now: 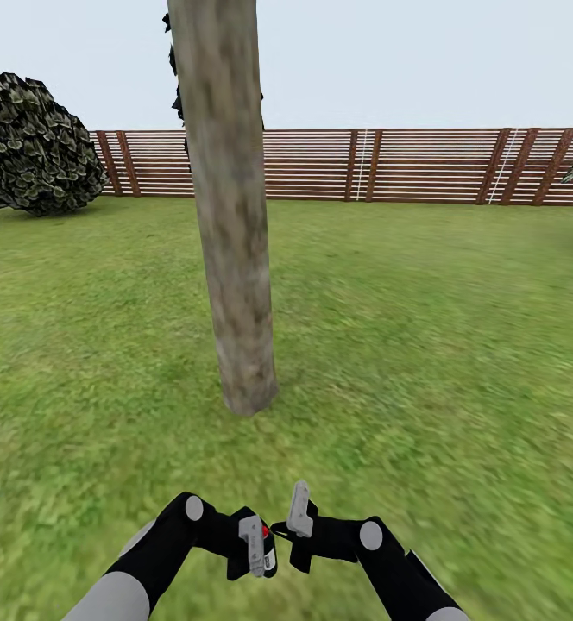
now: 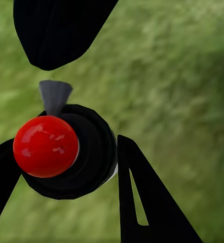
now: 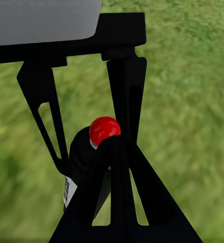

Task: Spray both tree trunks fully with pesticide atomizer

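The left claw point(image 1: 261, 552) is pinching the sprayer point(image 1: 267, 545), a small dark bottle with a red cap, held low in front of the robot just over the grass point(image 1: 425, 345). From the left wrist camera the sprayer point(image 2: 66, 152) sits between the black fingers point(image 2: 147, 202), pressed against both, its round red top facing the camera and a grey nozzle sticking out of its dark collar.

The right claw point(image 1: 286, 528) is right beside the left one, nearly touching it. In the right wrist view the sprayer's red cap point(image 3: 104, 129) shows just past the right claw's fingers point(image 3: 124, 197), which look close together with nothing between them, though I cannot tell for sure whether they are fully pressed together. The left claw's fingers point(image 3: 41, 111) stand on either side of the bottle point(image 3: 81, 157) there, and a white label shows on its side.

Straight ahead of both claws, a little way off across the lawn, rises a thick mottled beige-grey tree trunk point(image 1: 230, 216), leaning slightly, its base on the grass. Far beyond it runs a brown slatted fence point(image 1: 407, 164). A round dark green bush point(image 1: 28, 147) sits far ahead to the left of the claws, against the fence.
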